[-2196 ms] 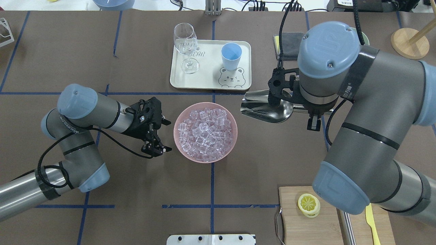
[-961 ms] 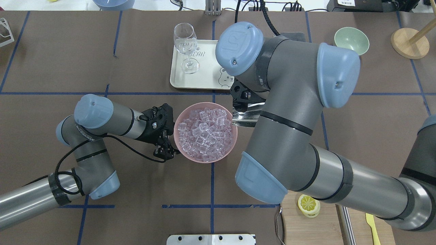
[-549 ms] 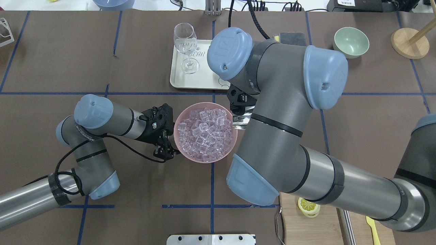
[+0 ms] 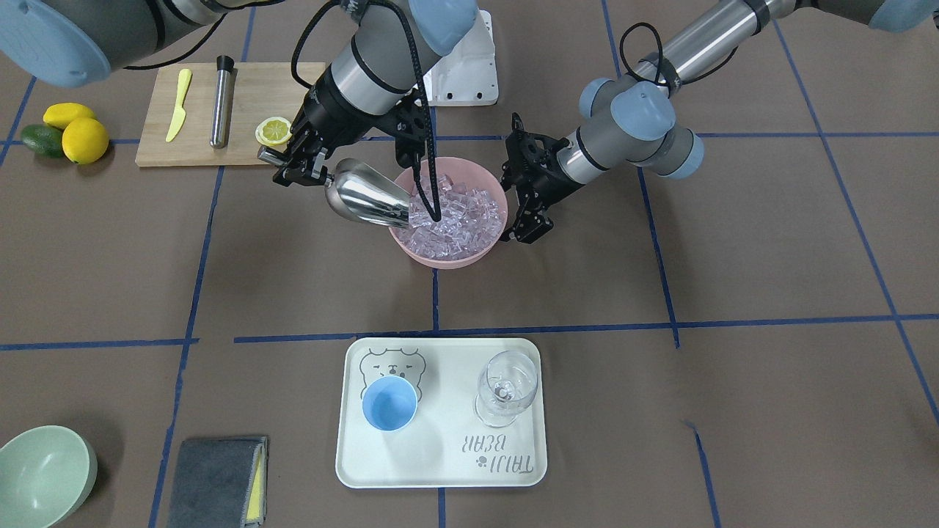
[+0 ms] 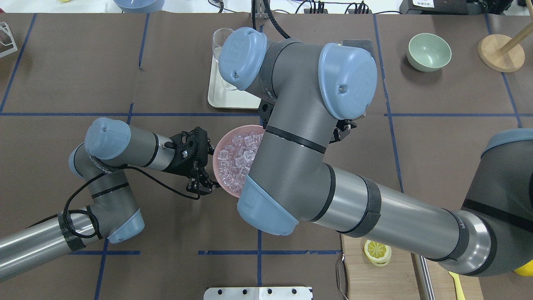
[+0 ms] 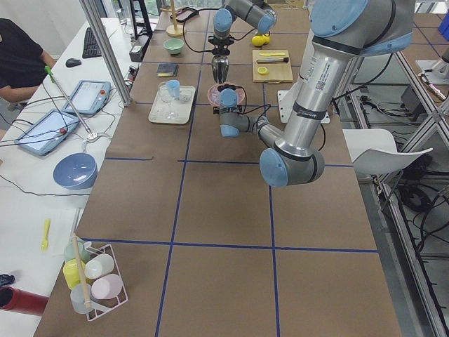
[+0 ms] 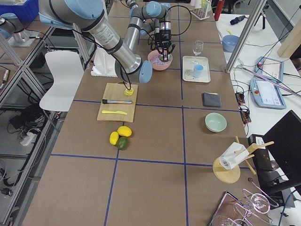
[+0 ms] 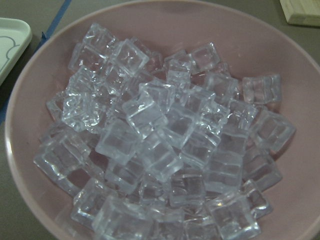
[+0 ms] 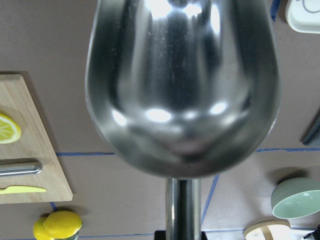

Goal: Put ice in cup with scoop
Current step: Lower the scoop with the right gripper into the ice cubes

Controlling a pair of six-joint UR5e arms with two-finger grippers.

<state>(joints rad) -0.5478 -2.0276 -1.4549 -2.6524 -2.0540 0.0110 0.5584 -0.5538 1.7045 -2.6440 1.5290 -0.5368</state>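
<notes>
Seen from across the table, we start at the right gripper (image 4: 297, 167), clamped on the thin handle of the scoop (image 4: 363, 199). The steel trough tilts down over the rim of the pink bowl (image 4: 444, 259), its mouth still above the ice (image 4: 466, 209) heaped inside. Nearer the camera, well apart from the bowl, the cup (image 4: 389, 403) stands upright on the tray (image 4: 440, 469) beside a wine glass (image 4: 506, 389). Farther right, the left gripper (image 4: 530, 226) sits at the bowl's outer wall; its jaws are open and do not grip the rim.
</notes>
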